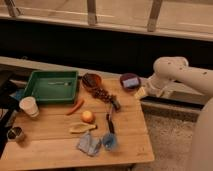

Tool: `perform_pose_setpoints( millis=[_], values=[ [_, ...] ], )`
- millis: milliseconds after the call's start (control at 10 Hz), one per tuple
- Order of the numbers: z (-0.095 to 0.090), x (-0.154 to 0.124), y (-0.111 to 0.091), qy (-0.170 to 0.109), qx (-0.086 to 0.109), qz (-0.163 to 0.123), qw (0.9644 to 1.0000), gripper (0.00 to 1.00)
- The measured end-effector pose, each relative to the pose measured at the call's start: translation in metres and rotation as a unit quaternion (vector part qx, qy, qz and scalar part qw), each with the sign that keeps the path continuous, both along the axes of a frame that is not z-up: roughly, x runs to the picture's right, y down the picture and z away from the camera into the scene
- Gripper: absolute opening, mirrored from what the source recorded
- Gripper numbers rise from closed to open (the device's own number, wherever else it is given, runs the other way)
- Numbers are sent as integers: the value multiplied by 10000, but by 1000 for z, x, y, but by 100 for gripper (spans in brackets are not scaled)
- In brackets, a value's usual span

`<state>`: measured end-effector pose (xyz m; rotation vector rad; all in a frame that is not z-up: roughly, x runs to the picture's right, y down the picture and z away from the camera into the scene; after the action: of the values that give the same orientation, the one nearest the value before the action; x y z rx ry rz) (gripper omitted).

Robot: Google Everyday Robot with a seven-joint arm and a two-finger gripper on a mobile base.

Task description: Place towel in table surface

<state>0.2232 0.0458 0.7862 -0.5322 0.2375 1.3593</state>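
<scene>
The towel [88,144], a small pale grey-blue crumpled cloth, lies on the table surface [47,150] near its front edge, right of the middle. It touches a round blue brush head [110,142] on its right. My gripper [141,92] hangs at the end of the white arm just beyond the table's right edge, level with the back corner. It stands open with nothing in it, well away from the towel.
A green tray [35,92] sits at the back left, with a paper cup [29,106] and a metal cup [16,133] near the left edge. An orange [88,116], a carrot [76,106], a pale yellow piece [81,129] and two bowls [130,81] share the tabletop.
</scene>
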Motion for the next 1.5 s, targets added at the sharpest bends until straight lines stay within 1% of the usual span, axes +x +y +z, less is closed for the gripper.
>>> perform_pose_setpoints(
  millis=[100,300,400,500,600,800,900,1000,1200,1300,1500],
  values=[
    [2,-26,4,-192,-21,-186,9996,80],
    [-4,-74,18,-590,-54,-549,9967,80],
    [-8,-97,25,-786,-72,-728,9942,80],
    [-11,-119,34,-975,-113,-913,9910,80],
    [-16,-137,43,-1104,-113,-1105,9877,80],
    [-32,-156,61,-1299,-56,-1428,9812,80],
    [-36,-160,65,-1343,-40,-1534,9790,80],
    [-36,-162,66,-1363,-37,-1547,9785,80],
    [-36,-160,66,-1354,-39,-1539,9788,80],
    [-35,-161,68,-1368,-49,-1602,9776,80],
    [-35,-187,80,-1533,-53,-1827,9711,80]
  ],
)
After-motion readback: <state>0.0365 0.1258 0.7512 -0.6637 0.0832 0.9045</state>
